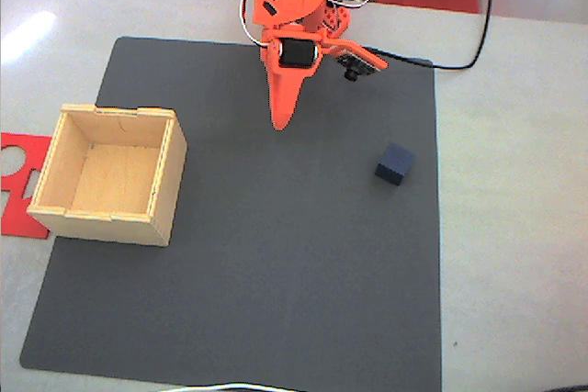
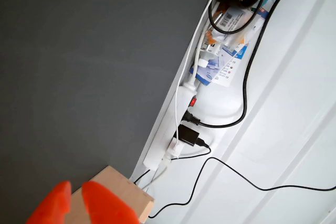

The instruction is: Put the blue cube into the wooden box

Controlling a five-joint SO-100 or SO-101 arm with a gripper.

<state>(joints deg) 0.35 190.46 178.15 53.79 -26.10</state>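
Fixed view, near to far: wooden box (image 1: pixel 108 174) sits open-topped at the mat's (image 1: pixel 276 300) 9 o'clock edge w/ nothing inside, partly over a red cut-out sheet (image 1: pixel 20 181); blue cube (image 1: pixel 394 163) rests on the mat toward 3 o'clock, well apart from the box. Orange gripper (image 1: pixel 283 121) hangs at 12 o'clock, tips together in a point, holding nothing — wrist view shows its fingertips (image 2: pixel 107 203) w/ a thin gap, a box corner (image 2: pixel 123 187) just behind, and beyond the mat a power strip (image 2: pixel 178 129) w/ cables.

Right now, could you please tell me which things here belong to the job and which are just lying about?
Job:
- blue cube, on the grey mat
- wooden box, empty
- gripper, shut, holding nothing

Lying about:
- red cut-out sheet, beside the box
- power strip and its cables
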